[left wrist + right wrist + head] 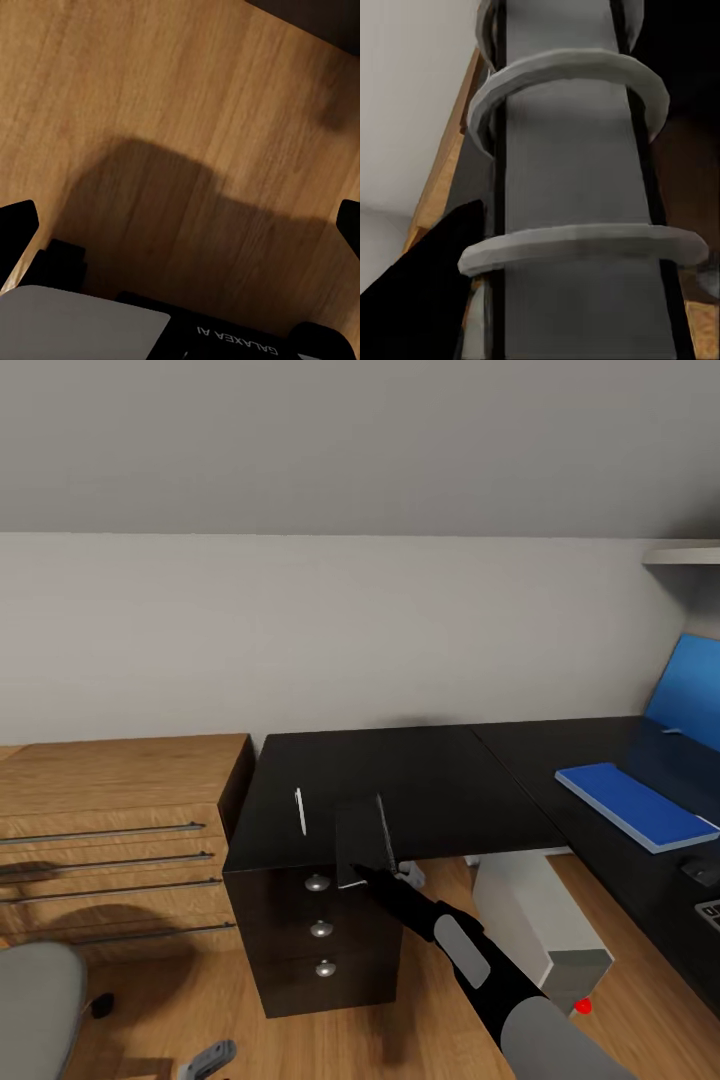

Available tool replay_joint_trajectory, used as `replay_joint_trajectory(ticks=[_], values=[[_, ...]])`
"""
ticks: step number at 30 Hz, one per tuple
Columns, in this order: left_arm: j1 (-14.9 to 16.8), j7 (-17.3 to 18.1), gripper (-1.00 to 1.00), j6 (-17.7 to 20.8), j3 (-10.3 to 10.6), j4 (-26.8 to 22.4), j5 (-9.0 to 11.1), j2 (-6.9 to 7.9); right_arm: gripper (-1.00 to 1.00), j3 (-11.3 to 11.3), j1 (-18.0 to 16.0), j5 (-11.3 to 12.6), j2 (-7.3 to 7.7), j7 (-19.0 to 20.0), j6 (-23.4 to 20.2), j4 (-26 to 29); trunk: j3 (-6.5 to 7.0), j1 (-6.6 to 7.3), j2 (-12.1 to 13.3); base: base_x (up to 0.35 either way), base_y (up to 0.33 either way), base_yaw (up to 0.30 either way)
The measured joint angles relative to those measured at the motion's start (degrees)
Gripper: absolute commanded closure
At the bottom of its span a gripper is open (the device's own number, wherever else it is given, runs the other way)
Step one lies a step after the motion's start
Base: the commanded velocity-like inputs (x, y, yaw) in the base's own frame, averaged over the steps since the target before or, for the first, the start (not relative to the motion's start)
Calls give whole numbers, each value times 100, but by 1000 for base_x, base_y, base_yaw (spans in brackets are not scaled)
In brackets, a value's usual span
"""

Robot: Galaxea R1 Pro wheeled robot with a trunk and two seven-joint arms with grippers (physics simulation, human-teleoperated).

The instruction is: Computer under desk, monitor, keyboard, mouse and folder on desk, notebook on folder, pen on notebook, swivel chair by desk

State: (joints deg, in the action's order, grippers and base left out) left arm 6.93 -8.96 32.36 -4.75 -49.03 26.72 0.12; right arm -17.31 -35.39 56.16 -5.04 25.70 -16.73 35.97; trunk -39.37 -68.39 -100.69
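My right gripper [362, 872] is shut on the dark notebook [358, 842], which stands tilted up at the front edge of the black desk [430, 770]. In the right wrist view its ringed spine [577, 187] looms close beside one black finger [427, 300]. A white pen [300, 811] lies on the desk just left of the notebook. The blue folder [635, 805] lies flat on the desk's right wing, in front of the monitor [690, 690]. The mouse [700, 870] and a corner of the keyboard [710, 910] are nearer me. The grey computer [545, 920] stands under the desk. My left gripper [184, 225] hangs open over the wood floor.
A black drawer unit [320, 935] with silver knobs stands under the desk's left end. A low light-wood drawer unit [110, 820] lies to its left. The grey swivel chair [35, 1000] shows at the lower left corner. A white shelf [685, 555] hangs at the upper right.
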Motion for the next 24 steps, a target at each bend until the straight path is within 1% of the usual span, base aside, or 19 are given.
replay_joint_trajectory(ticks=[7,15,18,24], values=[[0,0,-100,0,0,0,7,5,100,5,0,-11,21,7,6,4,0,0,0,0,0,0],[0,-9,-100,0,0,66,-1,5,100,4,0,1,92,40,5,8,143,175,320,0,0,0],[0,-9,-100,0,0,74,0,5,100,7,1,-58,111,30,24,-2,196,241,440,0,0,0],[0,-9,-100,0,0,78,-1,5,100,5,1,-44,126,37,21,0,304,372,681,0,0,0]])
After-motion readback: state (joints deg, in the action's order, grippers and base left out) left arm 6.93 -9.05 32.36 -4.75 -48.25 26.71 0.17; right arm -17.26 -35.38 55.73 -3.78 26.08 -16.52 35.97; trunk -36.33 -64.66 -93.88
